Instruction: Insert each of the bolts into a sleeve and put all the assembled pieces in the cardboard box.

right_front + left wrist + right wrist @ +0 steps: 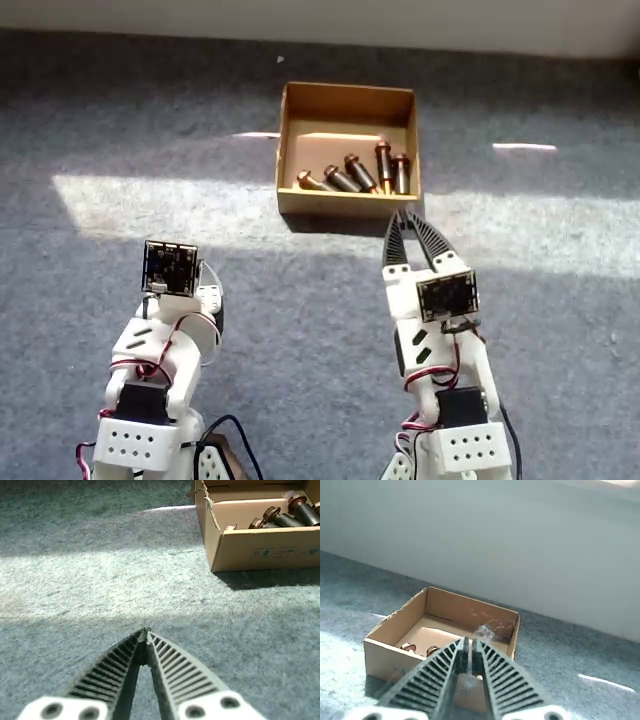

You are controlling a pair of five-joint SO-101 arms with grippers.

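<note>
Five assembled pieces (355, 172) lie in the cardboard box (347, 95), upper centre of the high view; left gripper (145, 630) and right gripper (404, 214) being closed and empty, withdraw without snagging the box wall.

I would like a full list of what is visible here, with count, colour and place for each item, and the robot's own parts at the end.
cardboard box: one, brown, open top, on the carpet beyond the arms.
assembled pieces: five, dark with coppery heads, side by side in the box's near part.
carpet: one, grey, under everything, crossed by a sunlit band.
wall: one, pale, behind the box.
left arm: one, white, black jaws shut over bare carpet, apart from the box.
right arm: one, white, black jaws shut, tips by the box's near wall.
</note>
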